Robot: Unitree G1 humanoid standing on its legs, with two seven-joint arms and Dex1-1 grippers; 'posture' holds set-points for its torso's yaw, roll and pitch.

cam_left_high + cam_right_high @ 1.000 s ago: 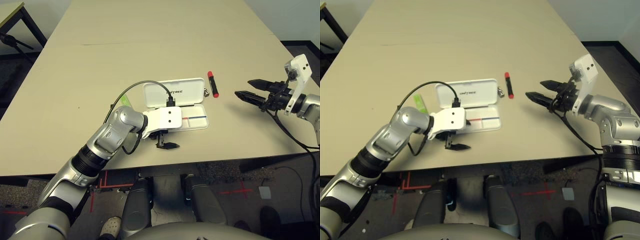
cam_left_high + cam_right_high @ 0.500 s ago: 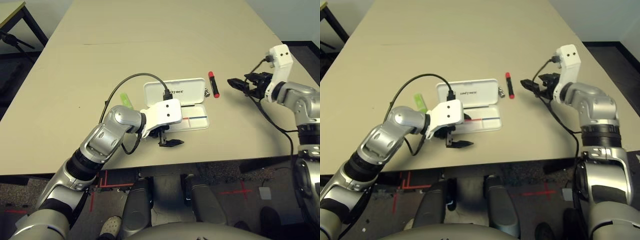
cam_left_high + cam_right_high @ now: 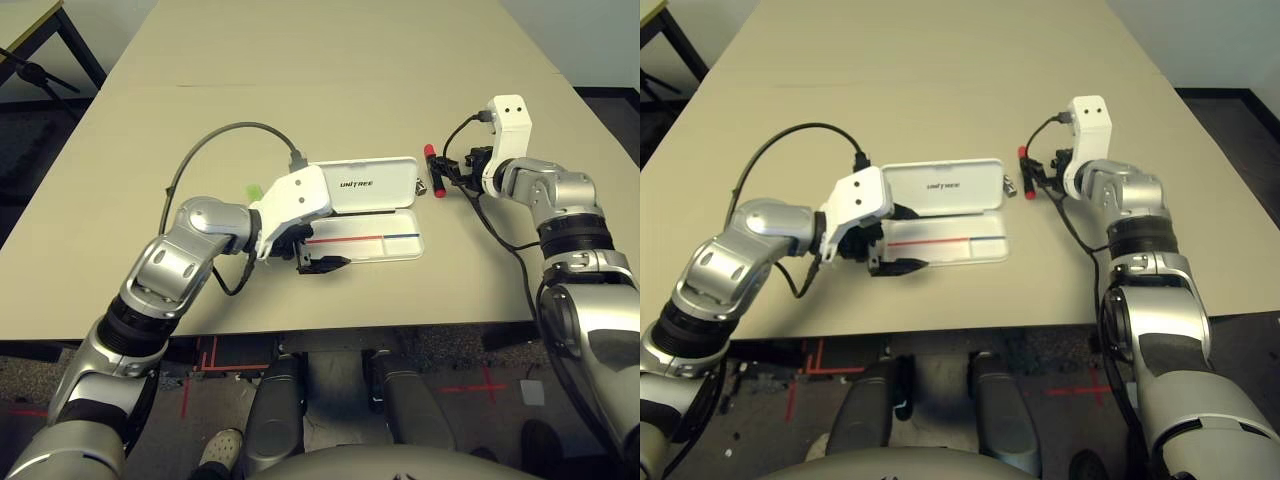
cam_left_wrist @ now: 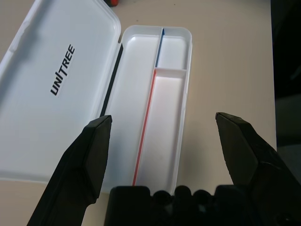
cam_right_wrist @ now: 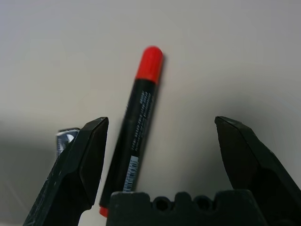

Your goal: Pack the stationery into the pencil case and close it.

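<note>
Right wrist view shows the right gripper (image 5: 162, 155) spread wide over the marker (image 5: 134, 127), lying beside the open case (image 3: 365, 210) mid-tabletop, so the pick-up step looks underway: next, lower and clamp; the left gripper (image 4: 164, 150) gapes above the tray.

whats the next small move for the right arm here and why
Probably ease the right gripper down and shut its jaws on the marker. The jaws stand open with the marker lying between them on the table, not yet gripped. The pencil case lies open beside it with its tray bare, so the marker looks like the nearest item to pack.
</note>
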